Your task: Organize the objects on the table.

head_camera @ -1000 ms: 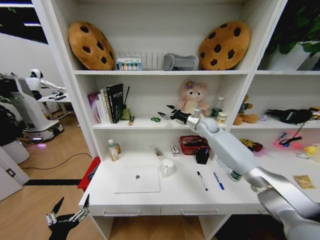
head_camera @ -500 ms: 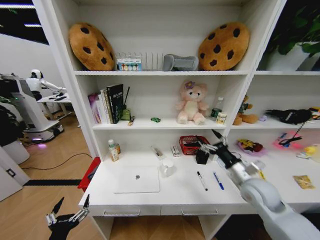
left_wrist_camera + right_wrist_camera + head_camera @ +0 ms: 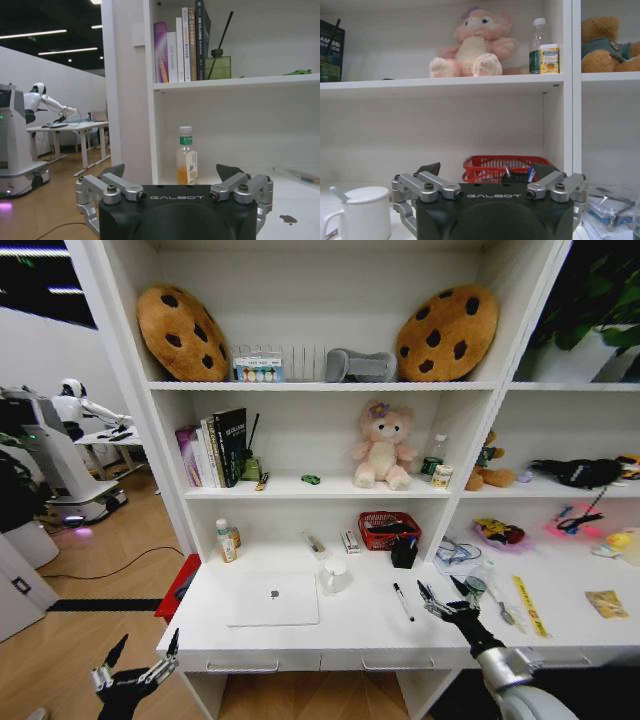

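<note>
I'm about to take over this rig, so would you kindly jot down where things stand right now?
Right gripper: open, empty, low over the table near its right front.
Left gripper: open, empty, parked below the table's left front corner.
On the table: closed silver laptop at left; black pen just left of the right gripper.
Tiny green item lies on the shelf beside the plush toy.
Left: laptop and black pen not yet tidied.

Right end effector (image 3: 446,602) low, spread, left end effector (image 3: 137,664) parked low, spread
</note>
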Robot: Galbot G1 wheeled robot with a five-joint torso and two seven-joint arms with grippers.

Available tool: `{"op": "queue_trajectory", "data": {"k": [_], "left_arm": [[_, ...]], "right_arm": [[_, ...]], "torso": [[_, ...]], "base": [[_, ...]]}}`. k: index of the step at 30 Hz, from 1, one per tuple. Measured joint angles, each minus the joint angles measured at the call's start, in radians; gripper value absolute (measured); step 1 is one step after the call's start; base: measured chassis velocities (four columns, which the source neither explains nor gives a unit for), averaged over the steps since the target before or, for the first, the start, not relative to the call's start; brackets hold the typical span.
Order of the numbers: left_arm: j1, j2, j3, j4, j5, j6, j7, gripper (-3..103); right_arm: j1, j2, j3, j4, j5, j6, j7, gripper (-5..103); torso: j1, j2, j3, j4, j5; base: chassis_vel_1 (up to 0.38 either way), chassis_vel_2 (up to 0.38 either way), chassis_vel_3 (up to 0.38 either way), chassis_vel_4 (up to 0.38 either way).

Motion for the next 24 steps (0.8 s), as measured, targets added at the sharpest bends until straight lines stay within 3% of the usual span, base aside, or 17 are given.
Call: {"op": "queue_trajectory", "data": {"k": [9,11,12,14,15,16,24], "left_arm": [[0.000,0.000,0.000,0.000,0.000,0.000,0.000,100],[0.000,0.000,0.000,0.000,0.000,0.000,0.000,100],[0.000,0.000,0.000,0.000,0.000,0.000,0.000,100],[0.000,0.000,0.000,0.000,0.000,0.000,0.000,100],[0.000,0.000,0.000,0.000,0.000,0.000,0.000,100],[0.000,0.000,0.000,0.000,0.000,0.000,0.000,100],[0.000,0.000,0.000,0.000,0.000,0.000,0.000,100]], "right_arm": [[0.071,0.021,-0.098,-0.038,-0.012,-0.018,0.006,100],[0.089,0.025,-0.153,-0.032,0.017,-0.096,0.056,100],[0.089,0.025,-0.153,-0.032,0.017,-0.096,0.056,100],[0.108,0.033,-0.193,-0.021,0.047,-0.205,0.114,100],[0.108,0.033,-0.193,-0.021,0.047,-0.205,0.114,100],[0.128,0.037,-0.210,-0.027,0.045,-0.259,0.140,100],[0.271,-0.013,-0.302,-0.071,0.082,-0.404,0.277,100]], "torso": [[0.000,0.000,0.000,0.0000,0.0005],[0.000,0.000,0.000,-0.0003,0.0005],[0.000,0.000,0.000,-0.0003,0.0005],[0.000,0.000,0.000,-0.0002,0.0002],[0.000,0.000,0.000,-0.0002,0.0002],[0.000,0.000,0.000,-0.0007,0.0002],[0.000,0.000,0.000,0.0000,-0.0002]], "base": [[-0.158,-0.164,0.178,0.155],[-0.138,-0.200,0.172,0.160],[-0.089,-0.179,0.155,0.160],[-0.050,-0.097,0.062,0.062],[-0.011,-0.097,0.031,0.037],[0.000,0.000,0.000,0.000],[0.028,0.032,-0.016,-0.033]]}}
